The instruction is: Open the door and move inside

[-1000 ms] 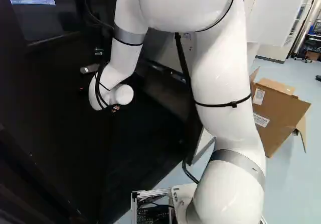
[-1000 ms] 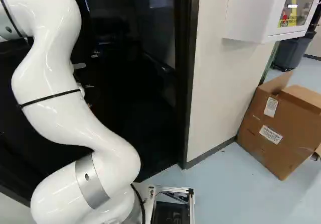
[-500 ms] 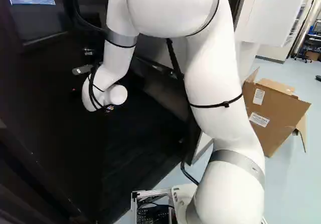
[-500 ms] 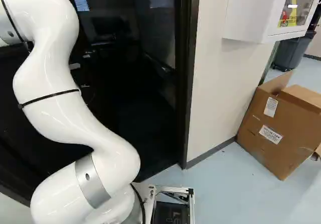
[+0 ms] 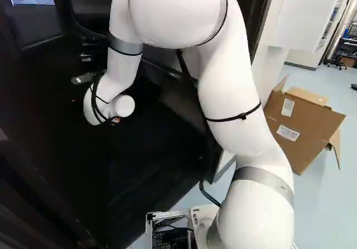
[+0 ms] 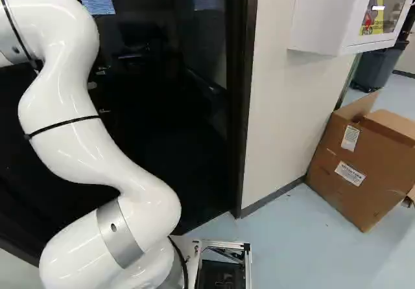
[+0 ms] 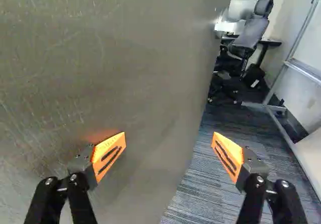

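The door (image 7: 110, 73) stands partly open, its free edge running ahead of the tool (image 7: 169, 138), with carpet (image 7: 200, 189) past that edge. Opening appears to be the step in hand. The arm (image 5: 234, 87) reaches toward the doorway; the tool is released, fingers spread, gripping nothing. Next calls for pushing the door wider, then driving through.

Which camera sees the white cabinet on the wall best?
The right base view: it shows the white cabinet with the see-through window in its front, though the top is cut off. The left base view shows mainly its plain white side. The wrist view doesn't show it.
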Tool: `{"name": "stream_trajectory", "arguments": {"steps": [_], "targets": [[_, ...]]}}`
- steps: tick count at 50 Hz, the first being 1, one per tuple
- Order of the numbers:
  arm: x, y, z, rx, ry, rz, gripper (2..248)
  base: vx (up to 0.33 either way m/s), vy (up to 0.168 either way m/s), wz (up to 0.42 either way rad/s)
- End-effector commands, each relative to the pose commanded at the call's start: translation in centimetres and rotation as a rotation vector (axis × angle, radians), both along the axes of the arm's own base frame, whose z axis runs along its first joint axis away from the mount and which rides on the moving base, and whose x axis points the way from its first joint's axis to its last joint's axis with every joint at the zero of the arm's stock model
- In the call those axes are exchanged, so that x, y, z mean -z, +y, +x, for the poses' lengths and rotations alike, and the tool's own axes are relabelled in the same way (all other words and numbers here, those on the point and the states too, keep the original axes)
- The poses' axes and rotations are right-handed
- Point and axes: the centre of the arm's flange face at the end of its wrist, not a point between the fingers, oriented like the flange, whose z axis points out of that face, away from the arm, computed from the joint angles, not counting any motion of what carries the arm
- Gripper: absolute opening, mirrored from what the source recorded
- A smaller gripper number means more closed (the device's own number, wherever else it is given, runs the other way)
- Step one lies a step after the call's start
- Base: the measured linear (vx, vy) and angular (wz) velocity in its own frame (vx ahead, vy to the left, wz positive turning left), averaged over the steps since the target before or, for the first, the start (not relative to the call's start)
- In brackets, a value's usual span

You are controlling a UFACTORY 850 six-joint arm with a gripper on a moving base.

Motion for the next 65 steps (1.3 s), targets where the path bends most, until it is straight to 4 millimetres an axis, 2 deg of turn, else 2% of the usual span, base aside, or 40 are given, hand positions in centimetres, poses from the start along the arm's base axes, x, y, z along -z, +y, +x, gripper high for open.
{"name": "stream_trajectory", "arguments": {"steps": [50,65], "targets": [[0.9,6.7,0.4,-0.109,-0.049,0.015,247,0.0,0.0,0.0],[1.1,8.3,-0.4,-0.154,-0.063,0.012,247,0.0,0.0,0.0]]}}
